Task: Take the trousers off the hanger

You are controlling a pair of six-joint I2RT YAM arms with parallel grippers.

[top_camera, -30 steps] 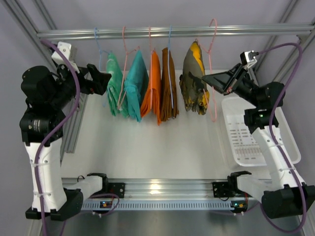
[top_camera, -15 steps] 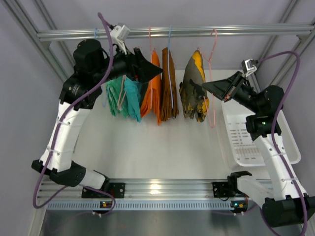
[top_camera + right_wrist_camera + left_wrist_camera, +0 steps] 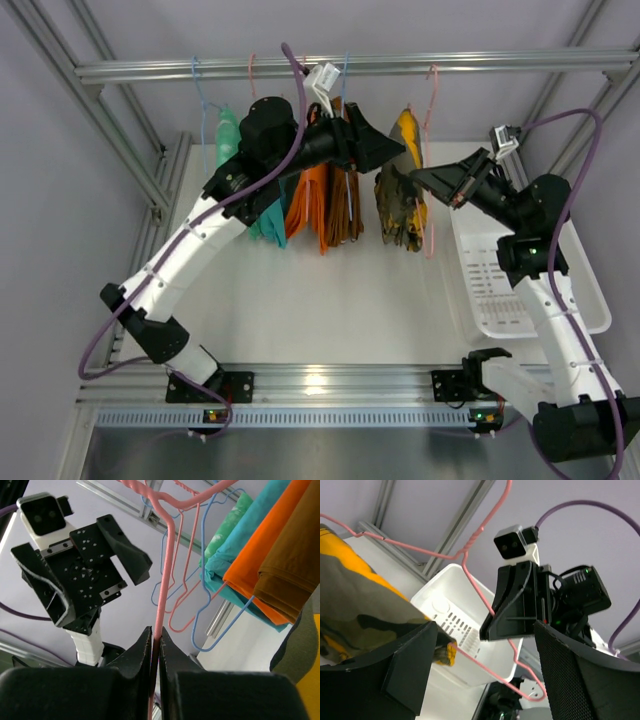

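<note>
The left end effector (image 3: 388, 150) has swung across to the yellow-and-dark trousers (image 3: 402, 205), fingers apart beside them, while they hang on the pink hanger (image 3: 164, 575). The right end effector (image 3: 155, 642) is clamped on that wire, so stripping looks next.

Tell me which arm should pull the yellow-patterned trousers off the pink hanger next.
Left. The right end effector is shut on the pink hanger, steadying it, so it is occupied. The left end effector is open and empty beside the yellow-and-dark trousers, likely ready to grip the cloth.
</note>
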